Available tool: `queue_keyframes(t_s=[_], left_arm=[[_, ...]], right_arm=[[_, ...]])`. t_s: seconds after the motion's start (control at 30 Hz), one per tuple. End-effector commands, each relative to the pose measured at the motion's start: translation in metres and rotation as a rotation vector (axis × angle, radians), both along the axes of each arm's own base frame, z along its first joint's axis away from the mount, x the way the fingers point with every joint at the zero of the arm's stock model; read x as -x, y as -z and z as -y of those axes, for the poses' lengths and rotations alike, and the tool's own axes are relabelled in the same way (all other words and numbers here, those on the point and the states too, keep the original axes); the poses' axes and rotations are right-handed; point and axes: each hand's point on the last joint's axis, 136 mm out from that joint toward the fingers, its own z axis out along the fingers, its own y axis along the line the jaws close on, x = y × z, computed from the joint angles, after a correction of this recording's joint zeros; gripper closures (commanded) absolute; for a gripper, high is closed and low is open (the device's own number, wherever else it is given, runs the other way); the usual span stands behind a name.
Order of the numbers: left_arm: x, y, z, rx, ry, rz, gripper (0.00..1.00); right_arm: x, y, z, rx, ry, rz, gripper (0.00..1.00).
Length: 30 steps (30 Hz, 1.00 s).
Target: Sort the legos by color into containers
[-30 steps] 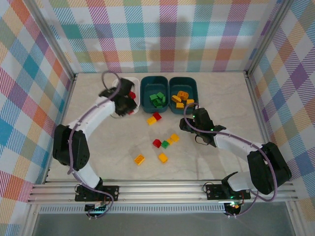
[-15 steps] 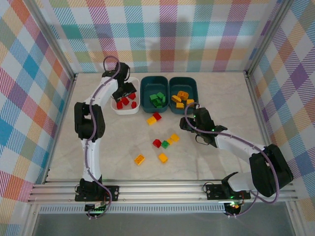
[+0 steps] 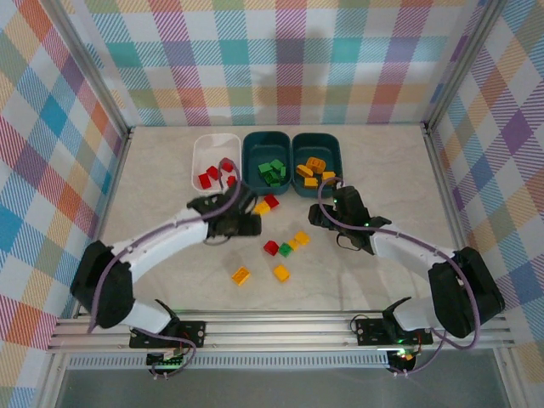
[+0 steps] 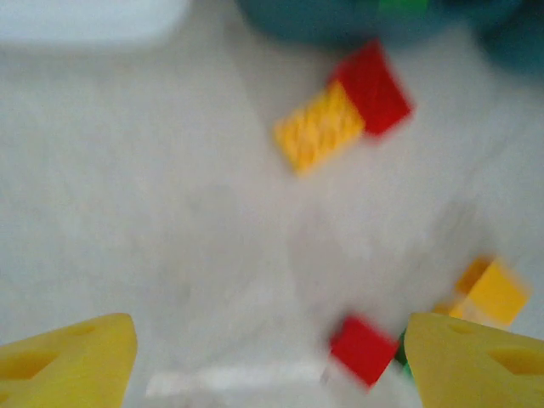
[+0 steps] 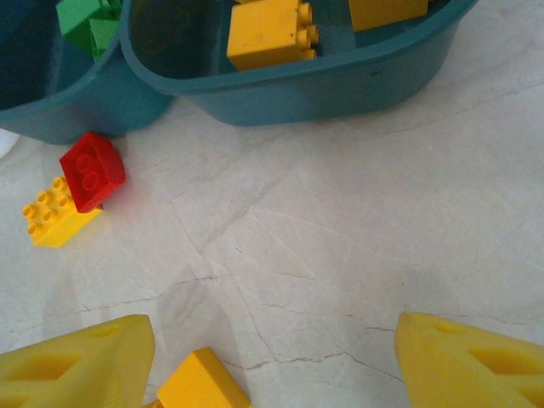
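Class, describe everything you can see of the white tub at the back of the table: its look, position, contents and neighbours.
The white tub is a shallow, rounded-rectangular container that looks like smooth plastic. It sits upright and open-topped on the pale marbled table, at the left end of a row of three, right beside a dark teal tub; whether the two rims touch cannot be told. A few red bricks lie in its nearer half, while its far half is bare. No gripper touches it.

Three tubs stand in a row at the back of the pale marbled surface: white plastic tub leftmost, middle dark teal plastic tub, right dark teal plastic tub. Small studded plastic bricks lie loose in front of them.
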Motion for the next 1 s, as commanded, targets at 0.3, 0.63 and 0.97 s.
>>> queue_keyframes(t_s=[0.3,0.63,0.97], left_arm=[[0.096,0.045,-0.008,-0.171,0.236,-0.053,0.23],[0.091,0.08,0.006,-0.32,0.341,-0.133,0.32],[0.084,0.082,0.035,-0.238,0.342,-0.139,0.71]], right_arm=[[-0.005,-0.007,0.003,0.022,0.015,0.029,0.25],[-0.006,-0.012,0.01,0.046,0.034,0.054,0.24],[-0.005,-0.017,0.014,0.051,0.047,0.068,0.24]])
